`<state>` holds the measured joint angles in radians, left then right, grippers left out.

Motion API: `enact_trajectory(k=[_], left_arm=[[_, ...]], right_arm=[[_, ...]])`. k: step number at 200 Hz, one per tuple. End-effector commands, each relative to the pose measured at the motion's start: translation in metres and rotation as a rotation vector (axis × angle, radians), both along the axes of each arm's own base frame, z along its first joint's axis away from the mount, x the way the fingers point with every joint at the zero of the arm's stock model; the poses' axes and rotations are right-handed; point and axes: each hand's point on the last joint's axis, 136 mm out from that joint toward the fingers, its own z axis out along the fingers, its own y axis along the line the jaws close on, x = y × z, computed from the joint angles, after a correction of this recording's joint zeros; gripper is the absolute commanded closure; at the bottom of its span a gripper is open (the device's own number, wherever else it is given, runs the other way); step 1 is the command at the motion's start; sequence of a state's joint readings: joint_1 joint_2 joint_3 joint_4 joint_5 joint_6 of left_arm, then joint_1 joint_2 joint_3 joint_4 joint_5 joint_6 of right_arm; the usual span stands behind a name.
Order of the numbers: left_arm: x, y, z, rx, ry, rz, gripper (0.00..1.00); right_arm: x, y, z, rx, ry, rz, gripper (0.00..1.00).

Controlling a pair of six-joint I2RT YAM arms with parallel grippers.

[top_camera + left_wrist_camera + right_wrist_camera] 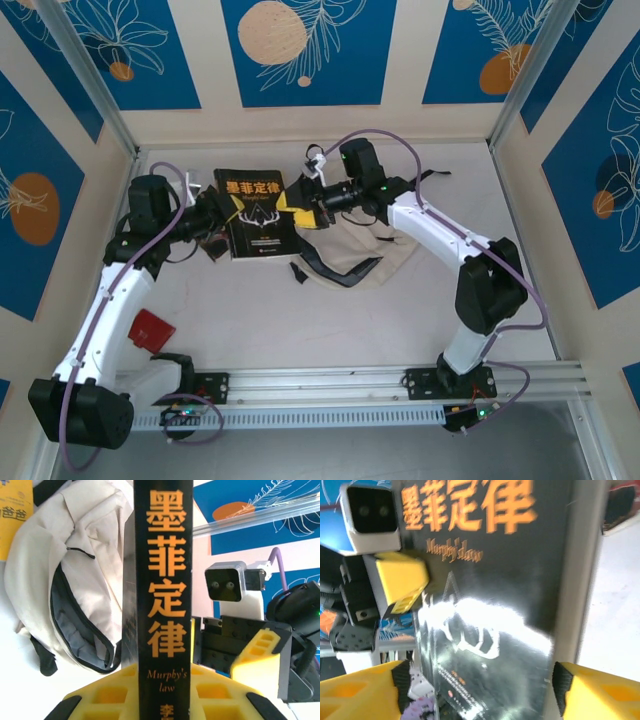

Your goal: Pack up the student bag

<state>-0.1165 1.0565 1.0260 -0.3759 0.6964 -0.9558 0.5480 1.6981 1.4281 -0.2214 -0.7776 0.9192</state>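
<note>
Bag (378, 262): cream, black-trimmed, slumped on the table (330, 330) centre-right under the right arm; zip mouth slack, contents cannot be told. Black book (256, 215): just left of the bag, spine pinched by the left gripper (162, 700). Right gripper (479, 680): fingers spread wide at the book's right edge. Red item (150, 331): near left. Walls (300, 45): blue leaf-print panels.

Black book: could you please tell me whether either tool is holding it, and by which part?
The left tool holds the black book by its spine edge; the right tool is open, not gripping.
</note>
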Motion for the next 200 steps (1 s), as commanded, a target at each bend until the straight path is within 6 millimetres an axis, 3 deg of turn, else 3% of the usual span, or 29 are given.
enact_trajectory(k=[1,24,62,141,200], left_arm=[[-0.007,-0.014,0.044,-0.094,-0.109,-0.076,0.93],[-0.003,-0.022,0.051,-0.145,-0.087,-0.118,0.92],[0.009,-0.036,0.073,-0.24,-0.119,-0.169,0.92],[0.031,-0.053,0.104,-0.322,-0.165,-0.234,0.92],[0.036,-0.054,0.109,-0.328,-0.17,-0.235,0.92]], right_arm=[[0.007,-0.021,0.01,0.016,-0.038,-0.052,0.13],[0.009,-0.022,0.023,0.064,-0.046,-0.021,0.06],[0.018,-0.013,0.023,0.074,0.015,0.006,0.06],[0.027,-0.006,0.05,0.175,0.064,0.036,0.07],[0.046,-0.016,0.027,0.128,0.084,-0.038,0.01]])
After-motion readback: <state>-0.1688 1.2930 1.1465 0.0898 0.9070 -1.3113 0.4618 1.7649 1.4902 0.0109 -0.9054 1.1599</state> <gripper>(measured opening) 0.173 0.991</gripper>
